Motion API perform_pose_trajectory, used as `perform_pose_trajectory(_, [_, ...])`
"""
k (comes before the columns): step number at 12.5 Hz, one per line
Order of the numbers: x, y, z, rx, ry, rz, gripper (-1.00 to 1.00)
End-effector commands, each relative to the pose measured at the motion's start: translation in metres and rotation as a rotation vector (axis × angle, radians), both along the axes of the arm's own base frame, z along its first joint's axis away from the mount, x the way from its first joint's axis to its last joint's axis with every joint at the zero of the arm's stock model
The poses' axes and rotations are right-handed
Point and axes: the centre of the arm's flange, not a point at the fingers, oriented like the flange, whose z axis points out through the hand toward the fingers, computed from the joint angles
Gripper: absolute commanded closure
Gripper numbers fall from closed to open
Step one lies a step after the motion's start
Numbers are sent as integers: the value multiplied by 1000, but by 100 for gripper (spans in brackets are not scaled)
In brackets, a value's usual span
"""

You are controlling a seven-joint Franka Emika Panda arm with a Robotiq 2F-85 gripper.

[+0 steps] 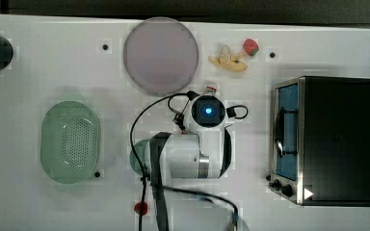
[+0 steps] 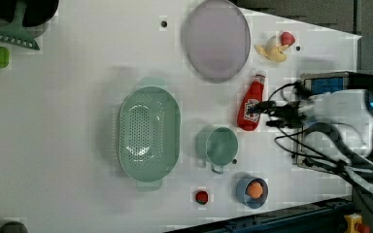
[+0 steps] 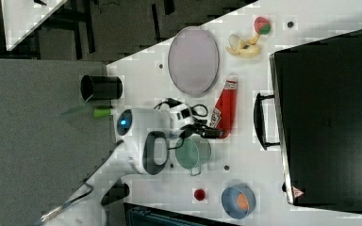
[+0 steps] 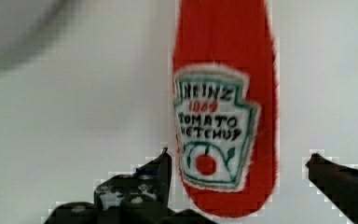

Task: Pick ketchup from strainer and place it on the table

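You see one ketchup (image 2: pixel 251 106) bottle, one strainer (image 2: pixel 148 132), one plate (image 2: pixel 216 40), one cup (image 2: pixel 221 146), one bowl (image 2: pixel 251 191), one toaster oven (image 1: pixel 332 139), and two strawberries (image 2: pixel 287 38) (image 2: pixel 202 196).

Taking the cup (image 2: pixel 221 146) as landmark in the left view: the strainer (image 2: pixel 149 133) lies on the table (image 2: pixel 68 121) to the cup's left; the ketchup (image 2: pixel 251 106) lies flat on the table to its upper right; the plate (image 2: pixel 216 40) sits above; the bowl (image 2: pixel 252 191) sits below and right; the strawberry (image 2: pixel 202 196) lies just below.
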Motion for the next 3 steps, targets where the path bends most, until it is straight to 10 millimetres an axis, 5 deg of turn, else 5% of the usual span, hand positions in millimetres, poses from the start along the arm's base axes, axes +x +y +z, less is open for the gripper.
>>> perform_pose_trajectory(1, [48,3,158,-62,-230,41,-100])
perform_pose_trajectory(3, [48,3,214,-83,-190,-35,-100])
